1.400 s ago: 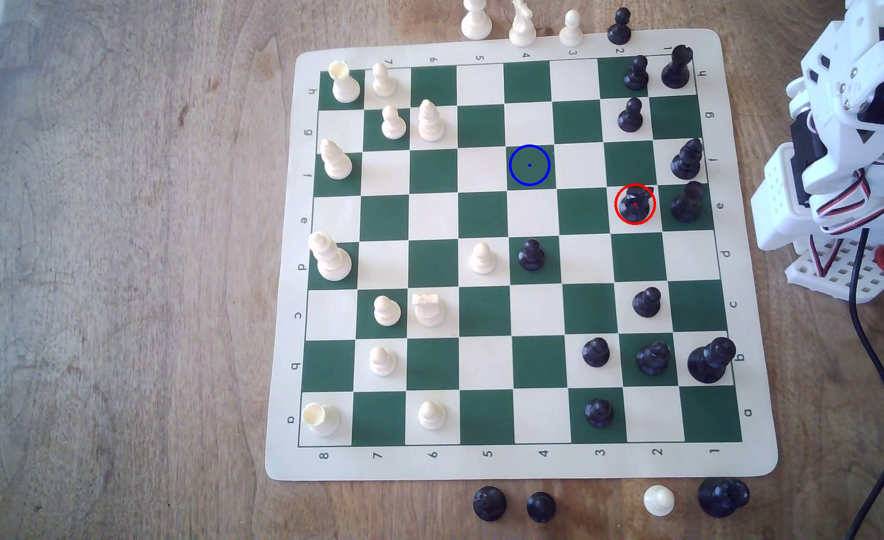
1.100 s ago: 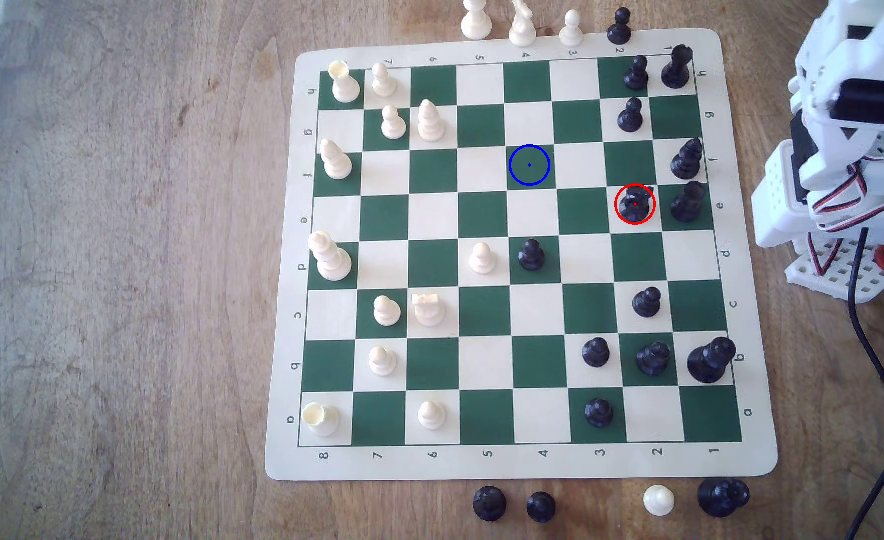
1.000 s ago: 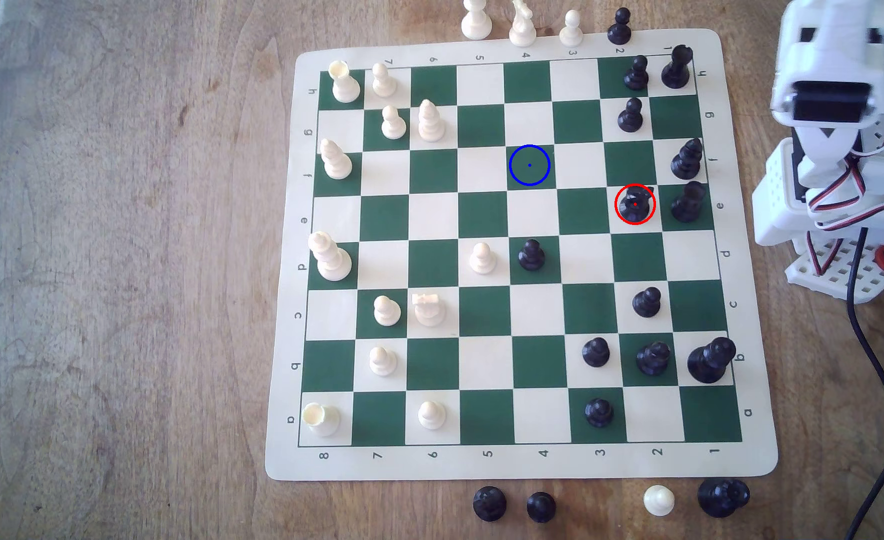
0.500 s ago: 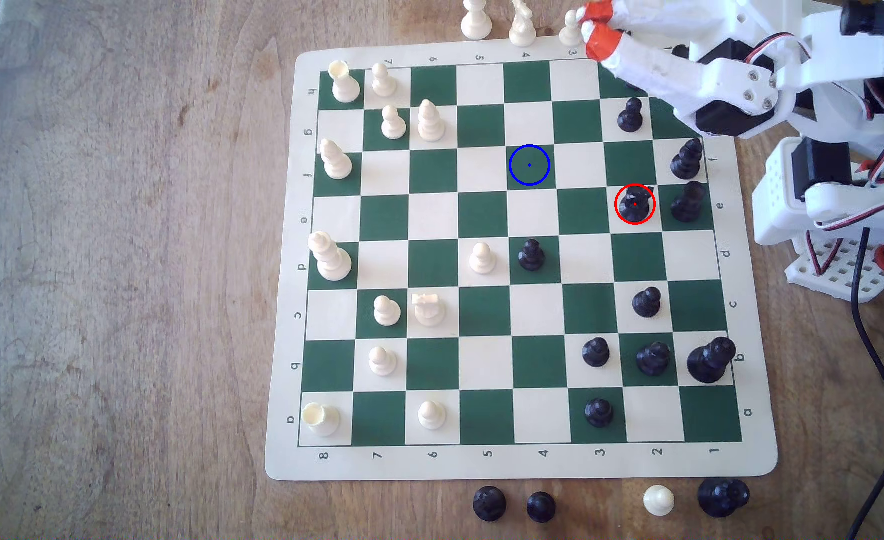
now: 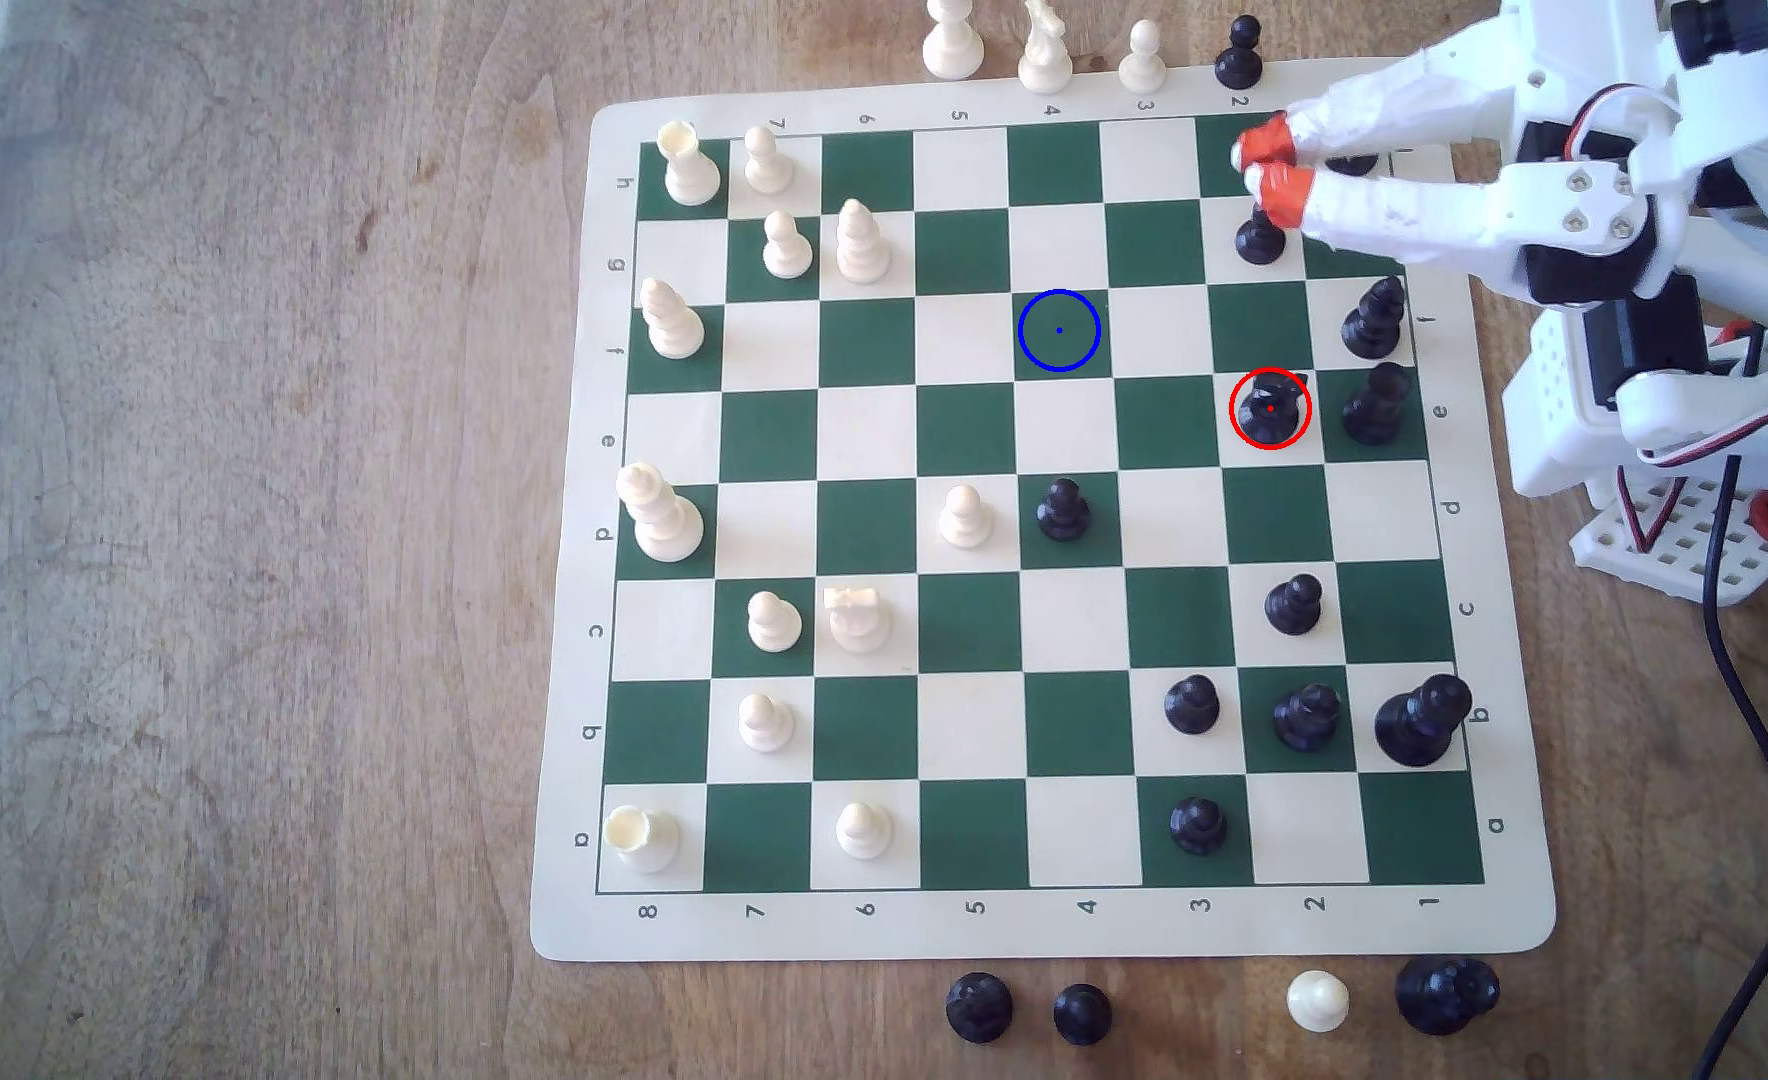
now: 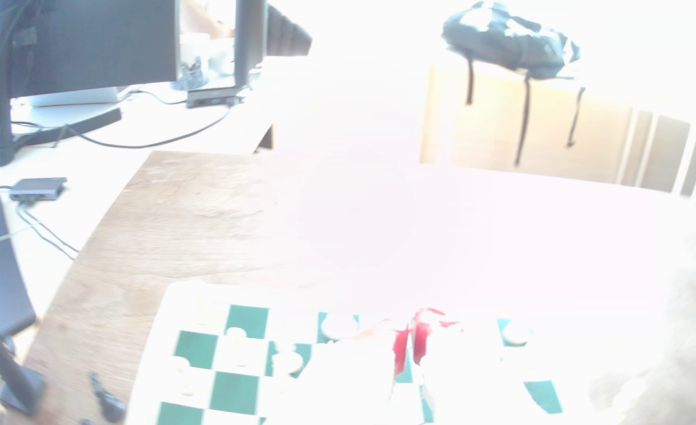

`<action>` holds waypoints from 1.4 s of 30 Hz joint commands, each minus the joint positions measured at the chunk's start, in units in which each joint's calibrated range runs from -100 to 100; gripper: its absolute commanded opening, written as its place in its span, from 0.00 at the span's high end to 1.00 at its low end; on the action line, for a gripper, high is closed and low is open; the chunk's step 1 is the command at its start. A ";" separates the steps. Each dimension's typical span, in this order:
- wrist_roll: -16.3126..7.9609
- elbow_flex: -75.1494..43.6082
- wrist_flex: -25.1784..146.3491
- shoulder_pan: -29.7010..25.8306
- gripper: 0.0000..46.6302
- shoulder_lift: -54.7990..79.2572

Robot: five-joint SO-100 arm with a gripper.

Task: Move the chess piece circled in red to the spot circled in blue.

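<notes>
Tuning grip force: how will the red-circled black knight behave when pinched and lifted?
The knight looks like glossy moulded plastic, so probably rigid, light, and somewhat slippery. Its jagged head may seat unevenly between the fingers. The round base suggests it stands steadily, yet a sideways nudge could tip it toward the black piece beside it.

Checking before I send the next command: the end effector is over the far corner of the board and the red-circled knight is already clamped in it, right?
Not clamped. In the exterior view the knight stands on its cream square inside the red ring, apart from the end effector, which is over the far corner of the board and holds nothing.
</notes>
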 commanded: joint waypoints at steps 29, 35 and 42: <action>5.37 -21.81 29.94 12.12 0.58 35.08; 5.42 -22.26 30.44 12.59 0.61 43.23; 7.13 -21.17 29.70 13.38 0.55 45.27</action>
